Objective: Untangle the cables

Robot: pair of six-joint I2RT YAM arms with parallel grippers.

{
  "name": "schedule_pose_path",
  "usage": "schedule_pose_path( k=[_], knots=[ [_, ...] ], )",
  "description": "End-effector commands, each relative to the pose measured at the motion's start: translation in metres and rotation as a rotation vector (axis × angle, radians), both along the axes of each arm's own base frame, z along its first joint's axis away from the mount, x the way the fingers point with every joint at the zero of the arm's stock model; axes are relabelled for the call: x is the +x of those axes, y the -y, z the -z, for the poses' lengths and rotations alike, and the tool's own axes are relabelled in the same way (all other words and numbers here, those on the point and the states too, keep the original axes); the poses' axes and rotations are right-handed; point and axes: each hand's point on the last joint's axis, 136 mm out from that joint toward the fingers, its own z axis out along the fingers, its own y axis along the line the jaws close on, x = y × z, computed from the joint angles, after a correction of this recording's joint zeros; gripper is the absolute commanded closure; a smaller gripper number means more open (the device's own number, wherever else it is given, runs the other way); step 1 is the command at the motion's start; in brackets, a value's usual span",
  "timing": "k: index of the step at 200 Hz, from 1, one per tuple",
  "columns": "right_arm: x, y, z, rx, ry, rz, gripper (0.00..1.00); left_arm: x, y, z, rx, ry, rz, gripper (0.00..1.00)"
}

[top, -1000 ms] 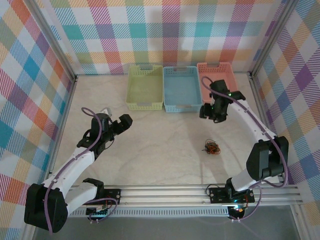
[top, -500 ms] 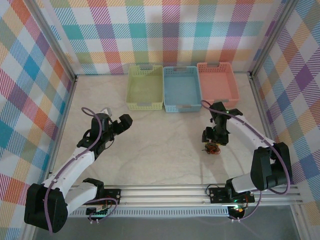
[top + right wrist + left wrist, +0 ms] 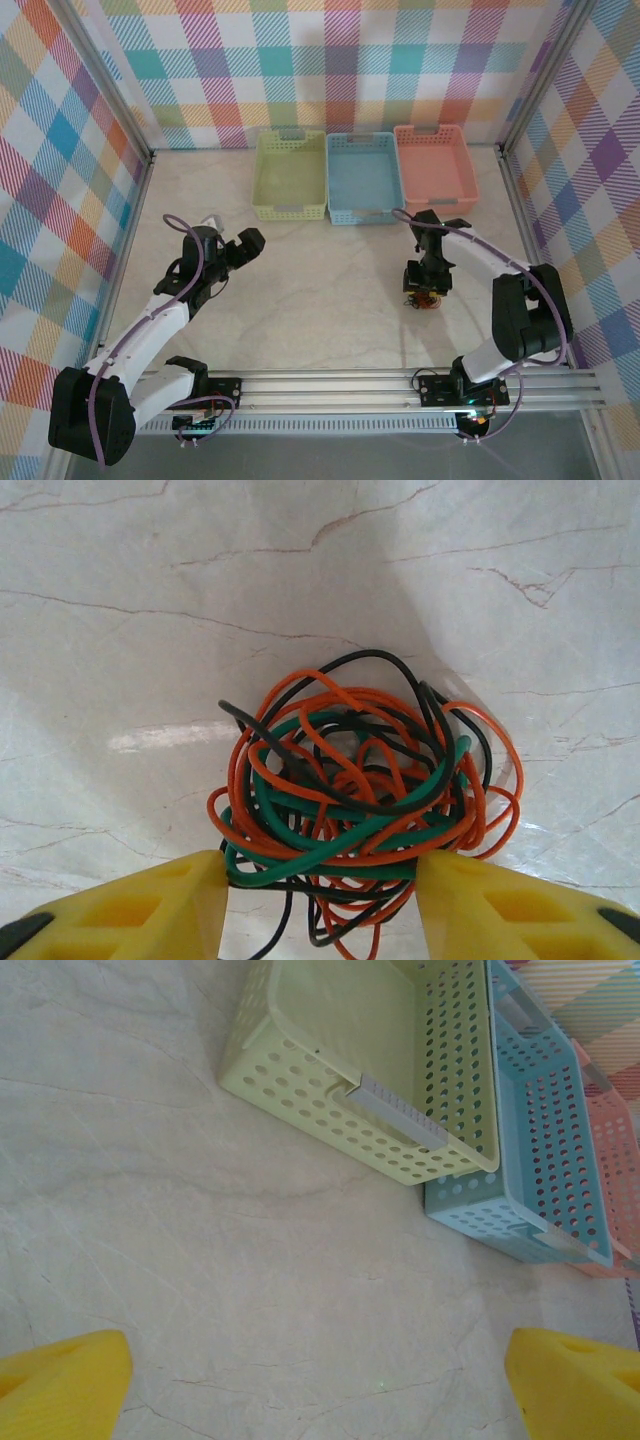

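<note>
Cables (image 3: 360, 800): round tangle, no clear long axis, lower centre of right wrist frame on the surface (image 3: 150, 580). Right end effector (image 3: 320, 885) straddles it, fingers apart, strands touching both; can't tell if clamped. Left end effector (image 3: 320, 1380) wide apart, far left.

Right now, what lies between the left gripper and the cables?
Bare table stretches between the left gripper and the cables, seen in the top external view.
</note>
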Motion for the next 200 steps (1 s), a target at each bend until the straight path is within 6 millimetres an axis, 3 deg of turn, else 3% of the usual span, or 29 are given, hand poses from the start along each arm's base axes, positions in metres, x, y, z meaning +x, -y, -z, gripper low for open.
schedule_pose_path(
  k=[1,43,96,137,167,200],
  knots=[
    [-0.002,0.002,0.016,-0.044,-0.043,-0.013,0.5,0.002,0.005,-0.014,0.008,0.028,0.023,0.04],
    [-0.001,-0.013,0.022,-0.043,-0.051,-0.066,0.7,0.002,0.005,-0.014,0.006,0.026,0.024,0.04],
    [0.008,-0.06,0.013,-0.006,-0.019,-0.17,0.79,0.002,0.005,-0.013,0.007,0.023,0.023,0.04],
    [0.017,-0.124,0.0,0.044,0.007,-0.297,0.8,0.003,0.006,-0.012,0.007,0.019,0.023,0.04],
    [0.026,-0.185,-0.011,0.108,0.036,-0.389,0.81,0.003,0.005,-0.012,0.01,0.02,0.023,0.04],
    [0.036,-0.246,-0.009,0.164,0.038,-0.46,0.84,0.004,0.006,-0.009,0.013,0.013,0.023,0.04]
  ],
)
